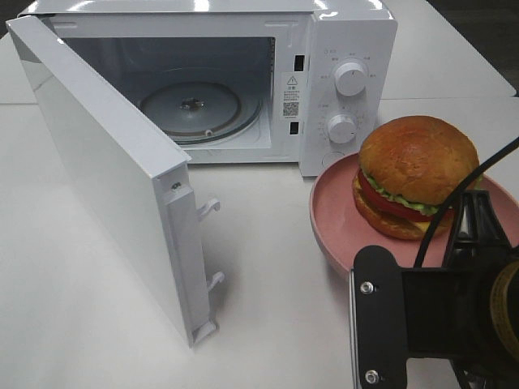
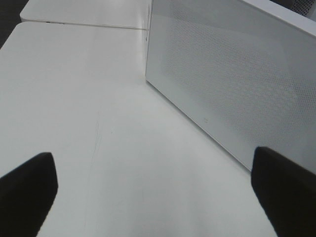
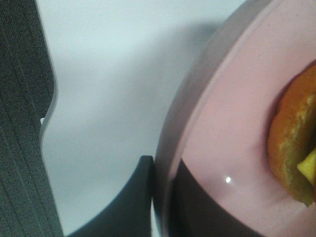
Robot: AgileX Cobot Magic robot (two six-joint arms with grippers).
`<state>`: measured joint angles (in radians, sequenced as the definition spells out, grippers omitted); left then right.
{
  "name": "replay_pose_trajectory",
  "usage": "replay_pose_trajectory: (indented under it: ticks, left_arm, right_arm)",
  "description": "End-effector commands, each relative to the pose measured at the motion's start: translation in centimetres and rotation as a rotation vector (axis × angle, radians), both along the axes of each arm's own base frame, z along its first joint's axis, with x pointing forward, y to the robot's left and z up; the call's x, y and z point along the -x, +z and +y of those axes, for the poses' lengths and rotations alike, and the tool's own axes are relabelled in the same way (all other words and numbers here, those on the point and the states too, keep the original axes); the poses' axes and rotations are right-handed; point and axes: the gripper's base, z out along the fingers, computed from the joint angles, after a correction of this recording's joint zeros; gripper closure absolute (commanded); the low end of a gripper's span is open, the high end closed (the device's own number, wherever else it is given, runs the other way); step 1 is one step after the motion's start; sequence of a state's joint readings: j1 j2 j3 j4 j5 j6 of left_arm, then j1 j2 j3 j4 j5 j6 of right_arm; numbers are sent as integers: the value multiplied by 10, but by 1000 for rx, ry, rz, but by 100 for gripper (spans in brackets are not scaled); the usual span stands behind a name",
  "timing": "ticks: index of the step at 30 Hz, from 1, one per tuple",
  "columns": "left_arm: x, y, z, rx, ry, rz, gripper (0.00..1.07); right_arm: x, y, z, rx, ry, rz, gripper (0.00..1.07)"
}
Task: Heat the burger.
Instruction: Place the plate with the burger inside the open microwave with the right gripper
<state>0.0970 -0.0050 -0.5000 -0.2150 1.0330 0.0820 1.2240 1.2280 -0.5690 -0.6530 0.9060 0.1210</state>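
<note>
Right wrist view shows the right gripper (image 3: 165, 202) pinched shut on the rim of the pink plate (image 3: 222, 123), a finger on each side. The burger (image 3: 291, 143) sits on that plate, just right of the open microwave (image 1: 340, 49). My judgement is to lift level so the tall burger doesn't tip, then clear the door (image 1: 97, 162) toward the turntable (image 1: 190, 105). The left gripper (image 2: 158, 197) gapes empty over the table (image 2: 74, 98).
</note>
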Motion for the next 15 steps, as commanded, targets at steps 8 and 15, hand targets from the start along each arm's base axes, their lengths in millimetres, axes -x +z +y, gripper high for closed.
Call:
replay_pose_trajectory:
  ticks: [8,15]
  left_arm:
    - [3,0,-1,-2,1,-27,7]
    - [3,0,-1,-2,1,-27,7]
  right_arm:
    - [-32,3,-9,27,163,-42,107]
    - [-50,4,-15,27,265,-59,107]
